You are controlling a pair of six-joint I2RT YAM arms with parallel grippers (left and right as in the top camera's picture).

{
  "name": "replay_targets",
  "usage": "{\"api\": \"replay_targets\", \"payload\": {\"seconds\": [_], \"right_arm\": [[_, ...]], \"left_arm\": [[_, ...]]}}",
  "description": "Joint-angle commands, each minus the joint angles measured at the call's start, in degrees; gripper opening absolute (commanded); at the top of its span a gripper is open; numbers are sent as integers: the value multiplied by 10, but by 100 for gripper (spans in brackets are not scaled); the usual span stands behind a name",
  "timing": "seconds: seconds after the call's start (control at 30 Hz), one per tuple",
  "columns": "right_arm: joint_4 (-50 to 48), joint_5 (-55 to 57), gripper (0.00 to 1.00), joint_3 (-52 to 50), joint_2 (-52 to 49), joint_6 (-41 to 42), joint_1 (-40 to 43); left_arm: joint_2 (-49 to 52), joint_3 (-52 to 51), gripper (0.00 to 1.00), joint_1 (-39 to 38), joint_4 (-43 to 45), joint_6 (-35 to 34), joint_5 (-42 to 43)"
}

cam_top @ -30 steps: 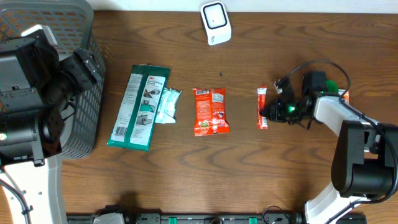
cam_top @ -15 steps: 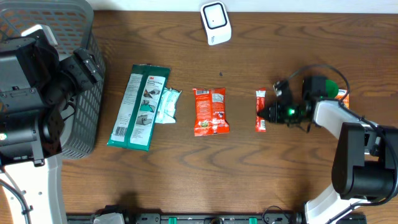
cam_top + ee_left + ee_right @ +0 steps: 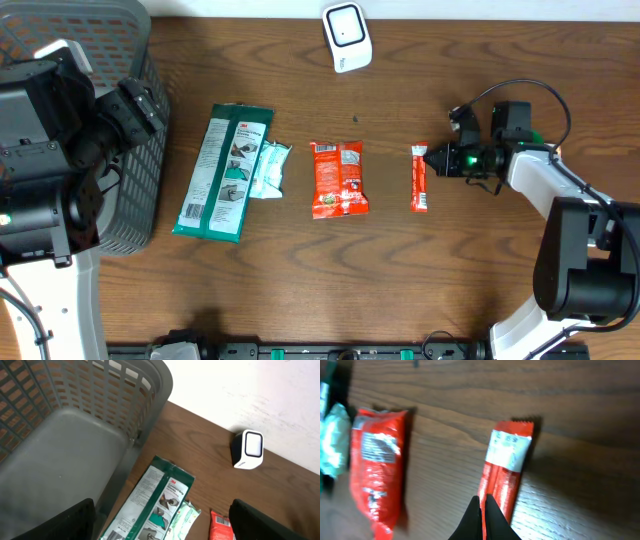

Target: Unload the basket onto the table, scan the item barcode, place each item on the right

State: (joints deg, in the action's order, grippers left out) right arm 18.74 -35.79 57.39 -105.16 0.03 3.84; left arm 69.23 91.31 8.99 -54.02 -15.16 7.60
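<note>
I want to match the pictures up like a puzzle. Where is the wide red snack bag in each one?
Overhead: the red bag lies in the middle, between the small green packet and the thin red stick.
Left wrist: only its corner shows, at the bottom edge right of centre.
Right wrist: it is on the left side, blurred.
Shared landmark: the small green packet right beside it in every view.
</note>
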Motion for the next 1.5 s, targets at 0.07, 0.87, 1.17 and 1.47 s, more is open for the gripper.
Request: {"api": "replay_targets", "payload": {"seconds": [0.07,0.87,1.17,1.47], "right_arm": [[-28,21,1,-30,-1,6,-9],[214,142,43,159,33,68,-55],[253,315,70,142,27,82,-155],[172,329,52,80,19,81,-167]], "left_arm": [[0,0,85,2,-2,5,3],[0,0,85,2,-2,5,3],[0,0,85,2,-2,5,3],[0,0,86,2,-2,5,3]]}}
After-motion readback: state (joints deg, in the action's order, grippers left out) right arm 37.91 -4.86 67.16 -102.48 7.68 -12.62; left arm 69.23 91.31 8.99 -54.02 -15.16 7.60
